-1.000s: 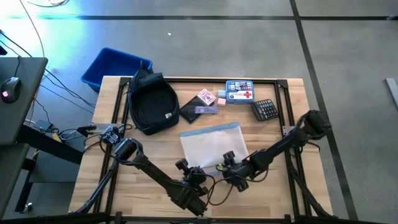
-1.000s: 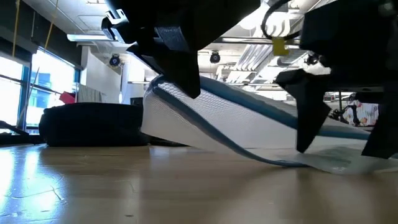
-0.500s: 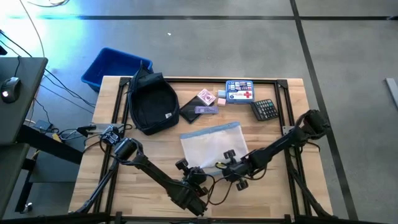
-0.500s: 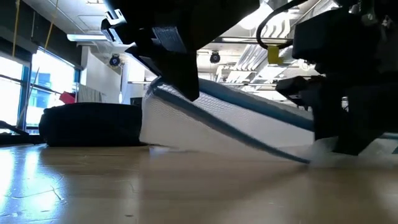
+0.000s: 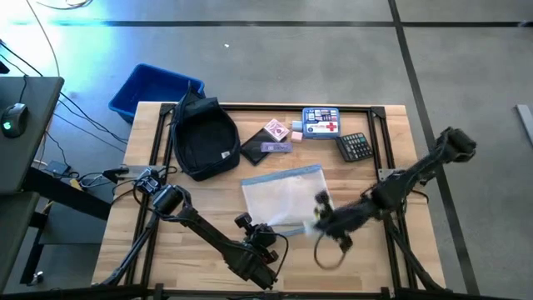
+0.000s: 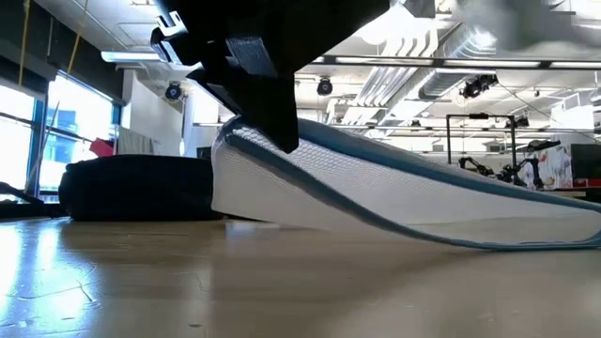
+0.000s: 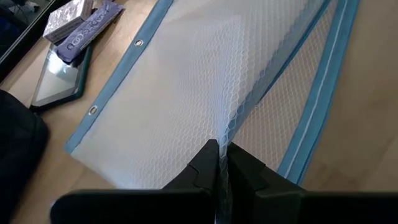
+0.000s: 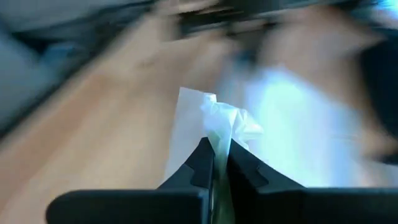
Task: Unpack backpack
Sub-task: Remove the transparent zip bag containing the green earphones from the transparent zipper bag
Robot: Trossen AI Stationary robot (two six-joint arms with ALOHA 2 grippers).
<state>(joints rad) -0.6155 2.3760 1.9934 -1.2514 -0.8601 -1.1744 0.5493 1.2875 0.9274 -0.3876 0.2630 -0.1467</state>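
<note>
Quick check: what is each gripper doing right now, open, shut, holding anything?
Left gripper: shut on the mesh pouch.
Right gripper: shut on a crumpled white paper-like piece.

Some text can be partly read on the purple wrapper

Grey concrete floor [image 5: 275,58] w/ dark seam lines runs around the wooden desk [image 5: 208,200] — pale planks, black frame at its edges. Off the desk's left edge: a dark side table [image 5: 21,125] w/ a mouse [image 5: 10,127], cables trailing. Low view — tall windows [image 6: 38,141] at left, ceiling strip lights [image 6: 441,66], white walls.
</note>
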